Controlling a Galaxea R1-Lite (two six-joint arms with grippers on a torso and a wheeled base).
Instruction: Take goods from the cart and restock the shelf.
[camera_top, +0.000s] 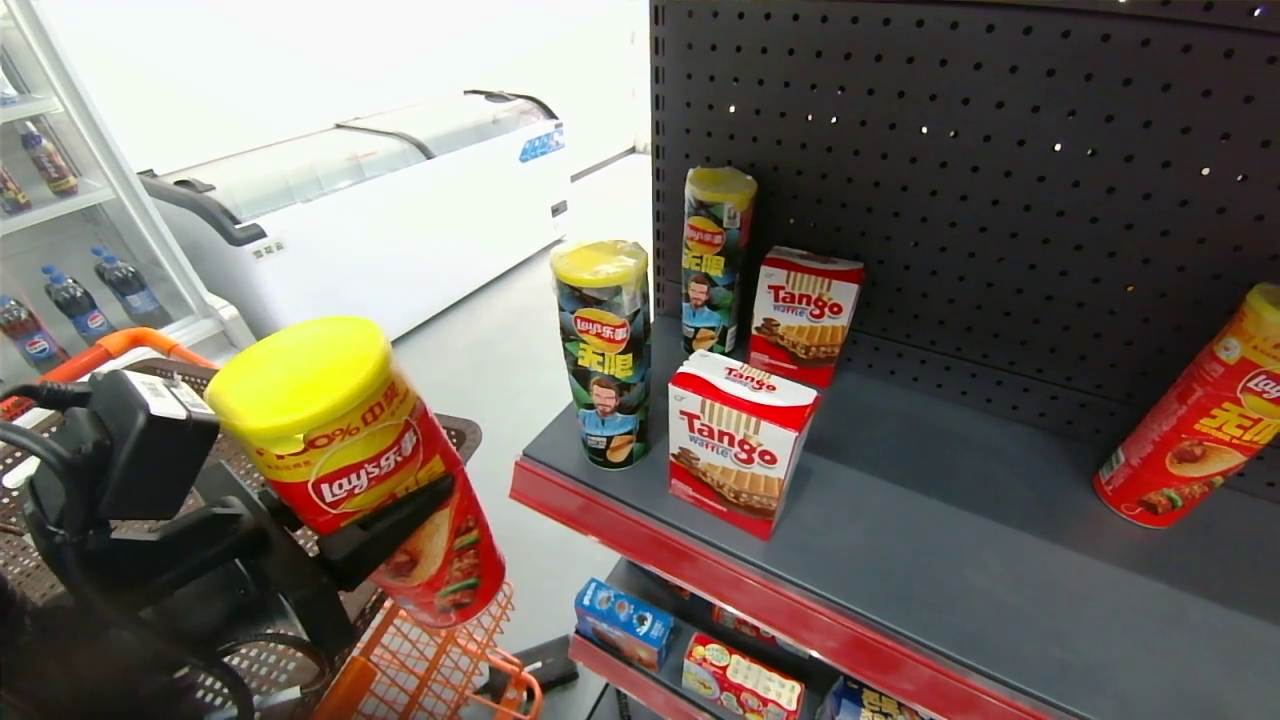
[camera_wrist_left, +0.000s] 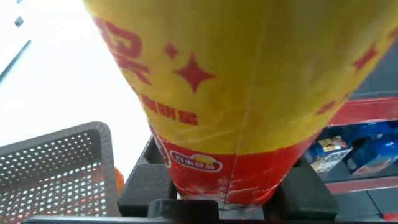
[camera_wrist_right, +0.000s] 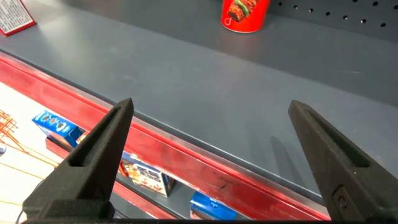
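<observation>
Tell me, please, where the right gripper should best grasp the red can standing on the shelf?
Likely mid-body on the red can, fingers across its round sides, approaching from the open front of the shelf: it stands upright, with pegboard behind.

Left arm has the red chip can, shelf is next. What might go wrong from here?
1. The red chip can sits tilted in the left gripper; set down that way, it may land leaning and topple.
2. The dark can and the front wafer box stand near the shelf front edge on the robot's left; a sweep in from there might knock them off.
3. The right gripper hangs open over the bare shelf stretch, so the arms might clash.
</observation>
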